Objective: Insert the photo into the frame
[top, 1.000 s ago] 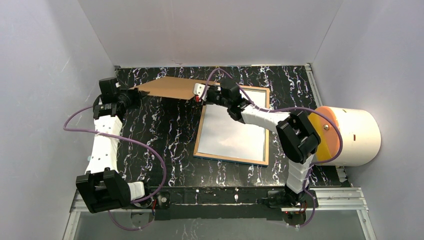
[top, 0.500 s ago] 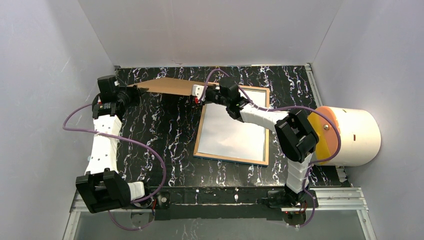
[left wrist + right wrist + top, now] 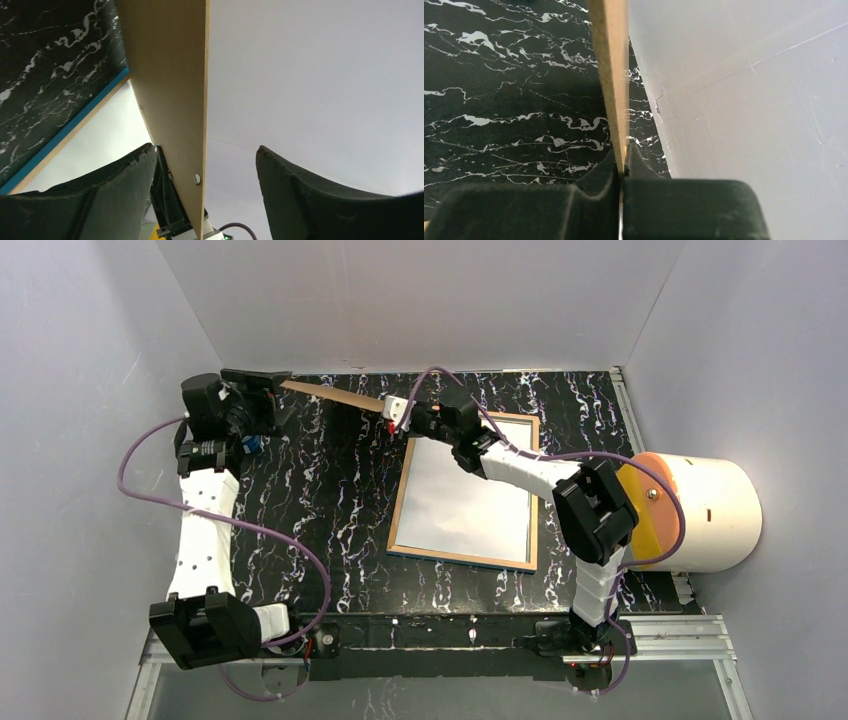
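brown thin backing board (image 3: pixel 335 395) hangs tilted above the black marbled table (image 3: pixel 330 502), pinched at one end by the closed right gripper (image 3: pixel 624 160). the left gripper (image 3: pixel 205 148) stands open around the other end. the blue-rimmed rectangular picture frame (image 3: pixel 401 495) lies flat under the right arm.

Bright even light casts soft shadows; near left fingers (image 3: pixel 310 200) look blurred

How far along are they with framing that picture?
Early. Done: the frame lies back-up on the table with its brown backing board off. In hand: the right gripper clamps that board on edge; the left gripper stands open around its other end. Left: no photo is in view, so it, then the board, must go in.
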Robot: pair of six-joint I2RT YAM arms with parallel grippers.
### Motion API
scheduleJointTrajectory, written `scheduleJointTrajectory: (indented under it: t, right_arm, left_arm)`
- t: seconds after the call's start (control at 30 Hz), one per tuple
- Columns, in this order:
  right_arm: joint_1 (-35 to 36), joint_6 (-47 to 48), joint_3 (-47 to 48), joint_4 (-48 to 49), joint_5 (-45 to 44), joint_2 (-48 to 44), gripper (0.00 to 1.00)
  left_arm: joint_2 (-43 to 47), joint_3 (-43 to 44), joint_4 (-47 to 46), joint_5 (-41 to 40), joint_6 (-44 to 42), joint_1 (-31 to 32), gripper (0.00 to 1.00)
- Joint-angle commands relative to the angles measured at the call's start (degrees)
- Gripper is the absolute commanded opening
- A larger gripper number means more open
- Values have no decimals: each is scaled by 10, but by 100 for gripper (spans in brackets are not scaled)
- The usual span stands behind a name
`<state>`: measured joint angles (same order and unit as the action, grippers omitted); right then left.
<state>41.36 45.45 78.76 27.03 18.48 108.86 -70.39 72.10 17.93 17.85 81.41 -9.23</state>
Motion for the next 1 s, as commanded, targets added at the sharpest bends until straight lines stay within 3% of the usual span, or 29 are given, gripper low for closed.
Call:
scheduleJointTrajectory:
  t: [0.0,0.07,0.17,0.27,0.53,0.77,0.97]
  right_arm:
    - [1,-24,48,76,-19,-58,1]
    - [1,-49,56,81,-28,-64,1]
    - [2,-85,65,77,-33,-74,1]
    - [2,-144,71,96,-46,-79,1]
    - [0,-297,109,85,-114,-97,1]
    - [-14,-485,132,-6,-162,-127,1]
    - [-34,-633,92,-67,-172,-188,1]
  left_arm:
    - [16,40,-30,12,-37,2,78]
    - [-3,75,-99,51,-69,2,89]
    - [-47,171,-117,110,-141,7,98]
    - [-48,209,-128,116,-191,14,98]
    - [-38,192,-169,142,-190,18,98]
    - [-41,182,-159,146,-214,30,99]
    - [-49,167,-138,134,-229,38,98]
